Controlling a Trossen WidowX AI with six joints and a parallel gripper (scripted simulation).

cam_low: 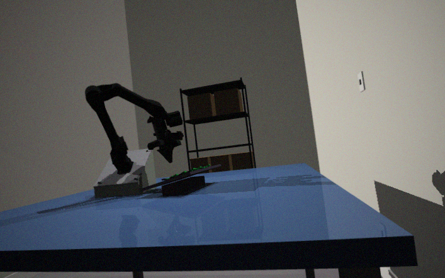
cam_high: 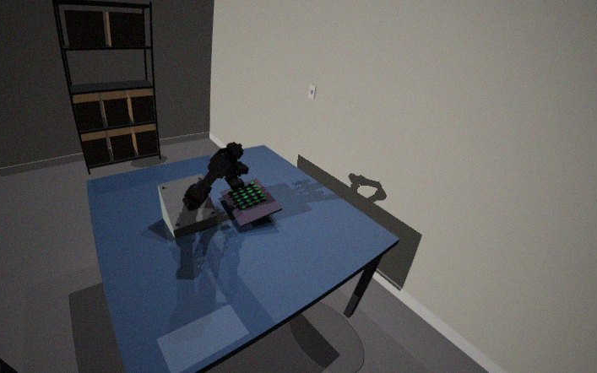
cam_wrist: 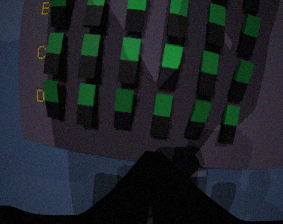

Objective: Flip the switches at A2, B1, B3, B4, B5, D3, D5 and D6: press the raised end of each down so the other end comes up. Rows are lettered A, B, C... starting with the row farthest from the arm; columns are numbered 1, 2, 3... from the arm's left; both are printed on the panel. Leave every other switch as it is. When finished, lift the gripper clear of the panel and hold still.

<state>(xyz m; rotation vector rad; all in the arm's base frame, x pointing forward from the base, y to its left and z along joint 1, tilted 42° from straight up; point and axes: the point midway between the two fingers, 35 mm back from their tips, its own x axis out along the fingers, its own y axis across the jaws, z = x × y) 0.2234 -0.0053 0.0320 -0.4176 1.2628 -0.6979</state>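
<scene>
The end effector [cam_high: 236,183] [cam_low: 170,161] [cam_wrist: 152,159], a black parallel-jaw gripper, has its fingers pressed together with nothing between them. Closed fingers form one narrow tip, suited to pressing a single rocker without touching its neighbours. In the exterior view the tip points down and stands above the panel surface, apart from it. This clearance permits sideways travel without striking a switch.

The panel [cam_high: 261,214] [cam_low: 216,166] [cam_wrist: 276,145], a flat mauve-brown plate, lies directly in front of the arm. It is tilted, with the low edge toward the arm and the far edge raised on a dark block [cam_low: 184,187]; the tilt presumably turns the rockers toward the arm. The rocker switches, green at one end and black at the other, stand in rows. Yellow letters at the side identify B, C and D in the wrist view. The D3 switch [cam_wrist: 124,106], D5 switch [cam_wrist: 198,118] and D6 switch [cam_wrist: 230,122] are visible; which end of each is raised cannot be told reliably. Row A is out of the wrist view.

The black arm [cam_high: 221,163] [cam_low: 104,119] stands on a pale box-shaped base [cam_high: 168,211] [cam_low: 146,159], which keeps its shoulder above the work. Base and panel both sit on the blue rectangular tabletop [cam_high: 319,259] [cam_low: 286,214], nearer its back edge than its front edge in the exterior view. Before any further press, verify the target's raised end and align the tip over it.
</scene>
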